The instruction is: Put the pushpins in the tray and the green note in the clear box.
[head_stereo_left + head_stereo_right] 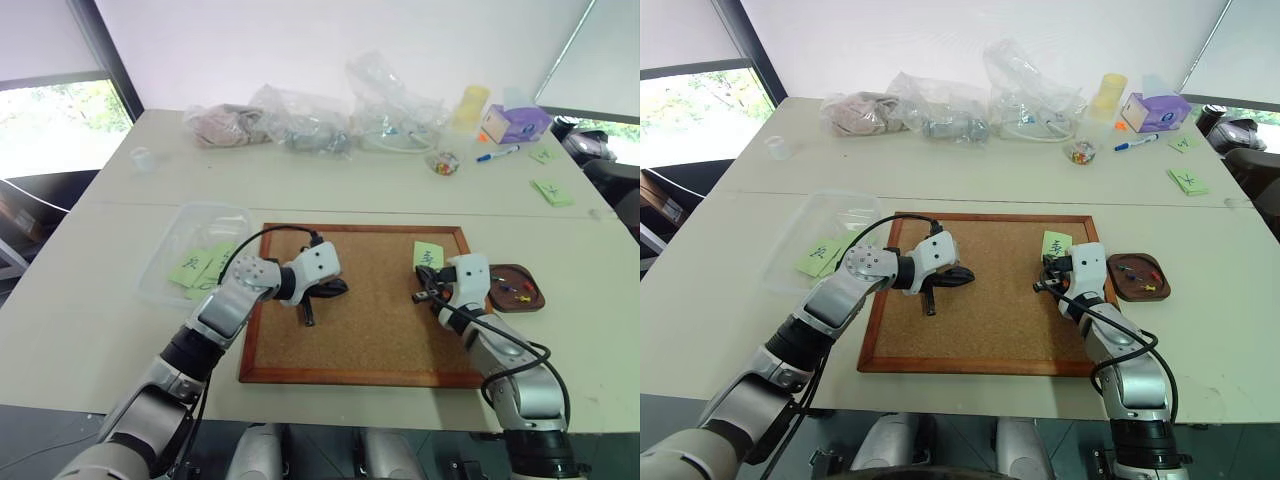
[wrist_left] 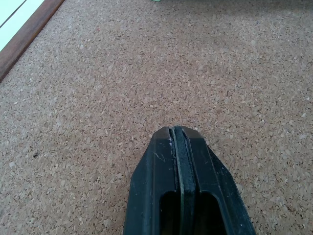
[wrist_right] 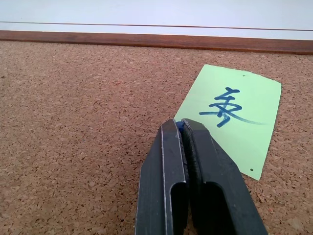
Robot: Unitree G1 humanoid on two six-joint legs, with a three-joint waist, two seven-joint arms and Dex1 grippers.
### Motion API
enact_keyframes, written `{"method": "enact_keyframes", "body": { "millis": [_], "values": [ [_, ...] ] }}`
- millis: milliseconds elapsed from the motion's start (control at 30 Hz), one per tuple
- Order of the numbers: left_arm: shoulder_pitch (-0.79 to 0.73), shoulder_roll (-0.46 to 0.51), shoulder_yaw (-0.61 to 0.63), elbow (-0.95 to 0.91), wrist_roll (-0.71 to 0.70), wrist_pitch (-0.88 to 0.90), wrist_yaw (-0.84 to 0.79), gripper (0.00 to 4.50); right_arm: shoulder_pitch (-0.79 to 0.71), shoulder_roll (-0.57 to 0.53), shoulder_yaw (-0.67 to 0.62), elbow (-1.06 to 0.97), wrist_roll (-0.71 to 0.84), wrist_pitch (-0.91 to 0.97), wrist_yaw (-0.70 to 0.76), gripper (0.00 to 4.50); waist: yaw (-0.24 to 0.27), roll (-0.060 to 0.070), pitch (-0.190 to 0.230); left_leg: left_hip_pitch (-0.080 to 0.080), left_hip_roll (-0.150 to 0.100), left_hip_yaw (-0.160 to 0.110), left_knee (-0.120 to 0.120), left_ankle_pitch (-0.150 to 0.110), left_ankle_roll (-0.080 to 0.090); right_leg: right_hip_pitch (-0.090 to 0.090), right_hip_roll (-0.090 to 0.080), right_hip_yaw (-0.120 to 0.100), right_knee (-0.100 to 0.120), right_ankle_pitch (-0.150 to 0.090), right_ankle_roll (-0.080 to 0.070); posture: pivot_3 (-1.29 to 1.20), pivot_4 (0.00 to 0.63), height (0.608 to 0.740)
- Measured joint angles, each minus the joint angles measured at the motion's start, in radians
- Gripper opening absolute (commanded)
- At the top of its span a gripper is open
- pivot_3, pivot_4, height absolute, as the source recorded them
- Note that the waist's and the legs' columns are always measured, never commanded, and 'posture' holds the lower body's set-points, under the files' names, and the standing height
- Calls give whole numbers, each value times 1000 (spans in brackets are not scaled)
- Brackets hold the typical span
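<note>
1. Several pushpins (image 1: pixel 512 291) already lie in the tray (image 1: pixel 531 303), which sits on the table (image 1: pixel 80 300) just off the right edge of the cork board (image 1: pixel 370 330).
2. One green note (image 3: pixel 232 117) is left on the board near its far right corner; a hole shows at its near right corner, and whether a pin still holds it I cannot tell.
3. Two green notes (image 1: pixel 200 266) already rest in the clear box (image 1: pixel 160 270) at the board's left.
4. Right gripper (image 3: pixel 182 126) is pressed shut at the note's near edge, a sliver of blue showing between the tips; it is too small to identify.
5. Left gripper (image 2: pixel 177 133) is closed and empty, over bare cork.
6. Plastic bags (image 1: pixel 320 120), a tissue box (image 1: pixel 515 122) and a marker (image 1: pixel 497 154) lie well apart at the far edge, so nothing seems to block either path.
</note>
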Motion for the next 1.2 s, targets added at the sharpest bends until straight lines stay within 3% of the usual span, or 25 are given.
{"method": "enact_keyframes", "body": {
  "millis": [500, 600, 633, 667, 900, 1200],
  "values": [
    [-1, -5, 12, 7, -2, 2, -8, 0, -7, -25, -56, -80, -50, -112, -5, 45, 0, 0, 0, -1, 0, 0, 0, 0, 0, -1, 1, 0, 0, 0, 0, 0, 150, 737],
    [0, -47, 61, 11, -66, 94, -12, 0, 0, -25, -56, -87, -50, -112, -5, 45, 1, 0, 0, -1, 0, 0, 0, 0, 0, -1, 0, 0, 0, 0, 0, 0, 150, 737],
    [1, -73, 97, 15, -110, 159, -9, 697, 6, -25, -56, -96, -50, -112, -4, 0, 2, 0, 0, -2, 0, 0, 0, 0, 0, -2, 0, 0, 0, 0, 0, 0, 150, 737],
    [-1, -106, 140, 18, -160, 221, -2, 989, 12, -25, -54, -105, -50, -112, -3, 0, 3, -1, 1, -4, 0, 0, 0, 0, 0, -3, 0, 0, 0, 0, 0, 0, 150, 737],
    [-177, -235, 407, 36, -460, 523, 54, 4464, 52, -71, -43, -215, -50, -78, 27, 0, -5, -1, 2, -5, -2, 0, -1, 0, 0, -6, 2, 0, 1, 2, 4, 0, 150, 737],
    [-332, -457, 591, 358, -583, 596, 249, 4464, 76, -130, -42, -425, -26, 21, 61, 0, 0, -7, 6, -6, -4, -1, -1, 0, 0, -6, 2, 0, -1, 2, 4, 0, 150, 737]
  ]
}}
